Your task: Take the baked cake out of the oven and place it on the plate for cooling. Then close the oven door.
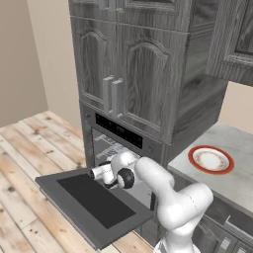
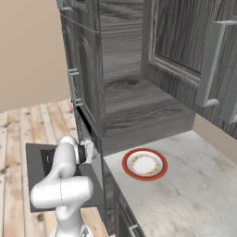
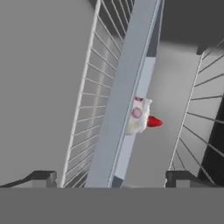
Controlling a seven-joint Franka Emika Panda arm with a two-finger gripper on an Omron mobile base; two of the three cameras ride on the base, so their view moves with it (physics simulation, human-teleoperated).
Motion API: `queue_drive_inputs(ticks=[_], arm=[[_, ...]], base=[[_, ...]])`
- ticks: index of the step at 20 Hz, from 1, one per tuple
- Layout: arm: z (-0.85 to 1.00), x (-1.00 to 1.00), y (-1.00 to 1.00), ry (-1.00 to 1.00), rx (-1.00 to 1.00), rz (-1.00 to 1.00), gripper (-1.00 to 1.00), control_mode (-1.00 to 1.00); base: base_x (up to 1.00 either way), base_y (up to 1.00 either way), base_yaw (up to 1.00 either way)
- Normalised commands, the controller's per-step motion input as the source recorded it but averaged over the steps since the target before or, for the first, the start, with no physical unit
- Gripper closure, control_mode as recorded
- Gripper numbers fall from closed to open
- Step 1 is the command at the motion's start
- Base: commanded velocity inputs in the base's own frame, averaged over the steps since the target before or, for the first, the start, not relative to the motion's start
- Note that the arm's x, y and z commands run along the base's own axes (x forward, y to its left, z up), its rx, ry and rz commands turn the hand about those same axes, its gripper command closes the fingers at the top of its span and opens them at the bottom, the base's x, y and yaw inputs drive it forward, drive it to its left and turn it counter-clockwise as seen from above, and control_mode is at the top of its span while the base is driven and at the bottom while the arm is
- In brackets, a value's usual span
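The white arm's jaws are standing released, pointing at the small white cherry-topped cake slice (image 3: 139, 114) inside the grey steel oven (image 1: 118, 143). The dark glass-windowed oven door (image 1: 94, 202) is lying open.

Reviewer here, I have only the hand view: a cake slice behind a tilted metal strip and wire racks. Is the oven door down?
Observer: Yes, the oven door lies fully open and flat below the arm.
Reviewer: And where is the plate?
Observer: The plate sits on the counter right of the oven, with nothing on it.
Reviewer: How far in is the hand?
Observer: The gripper is at the oven mouth, above the door.
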Motion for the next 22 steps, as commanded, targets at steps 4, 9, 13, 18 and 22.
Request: queue_drive_inputs(ticks=[4, 9, 13, 18, 22], arm=[[-0.38, 0.36, -0.05, 0.08, 0.00, 0.00, -1.00, -1.00], [-0.40, 0.24, -0.01, 0.07, 0.00, 0.00, -1.00, -1.00], [-0.41, 0.19, 0.00, 0.06, 0.00, 0.00, -1.00, -1.00], [-0.47, 0.15, 0.00, 0.05, -0.01, 0.00, -1.00, -1.00], [-0.49, 0.08, 0.00, 0.06, -0.02, 0.00, -1.00, -1.00]], base=[[0.00, 0.00, 0.00], [0.00, 0.00, 0.00], [0.00, 0.00, 0.00], [0.00, 0.00, 0.00], [0.00, 0.00, 0.00]])
